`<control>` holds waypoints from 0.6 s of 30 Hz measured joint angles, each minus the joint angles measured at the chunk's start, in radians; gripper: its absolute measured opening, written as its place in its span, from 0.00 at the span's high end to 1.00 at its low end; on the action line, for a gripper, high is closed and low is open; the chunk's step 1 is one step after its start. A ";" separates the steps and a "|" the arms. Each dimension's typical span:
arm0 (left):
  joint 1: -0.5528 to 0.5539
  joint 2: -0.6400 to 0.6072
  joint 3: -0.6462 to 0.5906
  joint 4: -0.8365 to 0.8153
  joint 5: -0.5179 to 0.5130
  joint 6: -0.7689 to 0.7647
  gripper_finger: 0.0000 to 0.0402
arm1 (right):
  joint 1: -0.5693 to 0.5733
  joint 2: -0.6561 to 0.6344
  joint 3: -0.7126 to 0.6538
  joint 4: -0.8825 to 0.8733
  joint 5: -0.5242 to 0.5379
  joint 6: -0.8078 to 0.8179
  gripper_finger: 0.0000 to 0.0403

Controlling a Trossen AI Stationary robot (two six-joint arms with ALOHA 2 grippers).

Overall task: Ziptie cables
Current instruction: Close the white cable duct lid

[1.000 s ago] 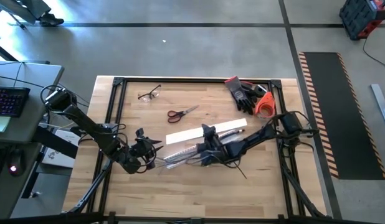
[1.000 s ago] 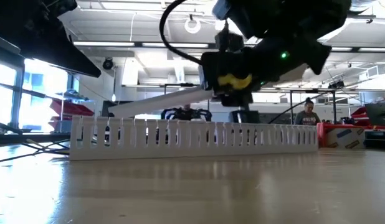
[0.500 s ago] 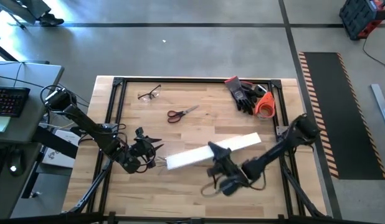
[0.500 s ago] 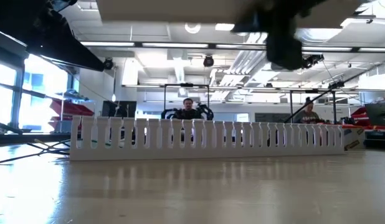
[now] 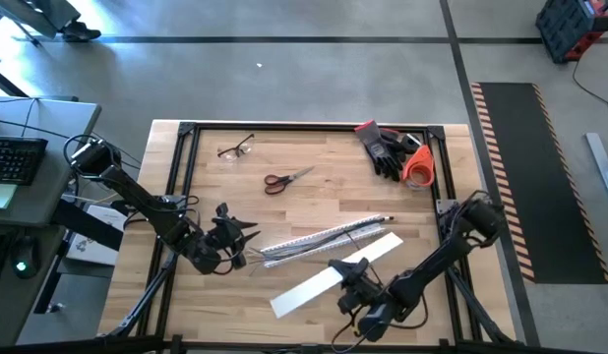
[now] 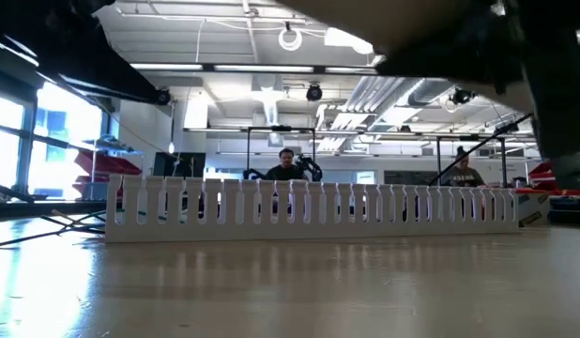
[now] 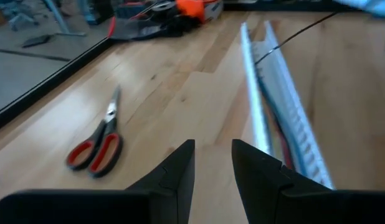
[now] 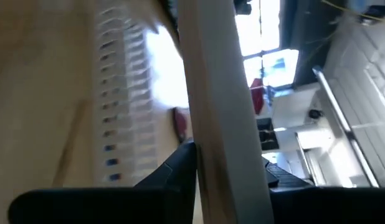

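From above, we see the right gripper (image 5: 351,276) near the front of the table (image 5: 314,147), its fingers closed on a flat white cover strip (image 5: 314,285) that runs slantwise from front left toward the middle. Behind the strip lies the white slotted duct (image 5: 319,239), with the cables (image 5: 368,228) running along it (they show only as thin dark lines here) and a thin black strip, the ziptie (image 5: 383,225), near its far right end. The left gripper (image 5: 237,234) sits just beside the duct's left end, holding nothing, fingers a little apart. Red-handled scissors (image 5: 286,180), safety glasses (image 5: 236,149), black gloves (image 5: 385,147) and an orange roll (image 5: 418,167) lie toward the back.

At table height, we see the duct (image 6: 309,205) standing across the middle of the table, its slots upright. The lifted strip (image 6: 412,23) blurs across the top, and two people (image 6: 286,164) sit in the room behind.

From the left wrist, the two dark fingers (image 7: 180,171) stand with a narrow gap, empty; the scissors (image 7: 96,146) and the duct (image 7: 286,118) lie ahead, cables (image 7: 276,124) inside it.

From the right wrist, we see the strip (image 8: 217,99) clamped between the fingers (image 8: 177,168), the duct (image 8: 121,93) blurred beyond.
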 joint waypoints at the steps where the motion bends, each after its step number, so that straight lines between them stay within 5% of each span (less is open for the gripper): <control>1: 0.000 0.000 0.000 0.018 0.008 0.020 0.77 | -0.003 0.011 0.000 -0.029 -0.019 0.027 0.86; 6: 0.000 0.000 0.000 0.094 0.049 0.087 0.77 | -0.049 0.040 0.004 -0.206 -0.084 0.138 0.86; 12: 0.000 0.000 0.000 0.098 0.056 0.093 0.77 | -0.136 0.039 0.043 -0.466 -0.422 0.345 0.86; 18: 0.000 0.001 0.000 0.101 0.056 0.093 0.77 | -0.193 0.039 0.043 -0.583 -0.431 0.374 0.86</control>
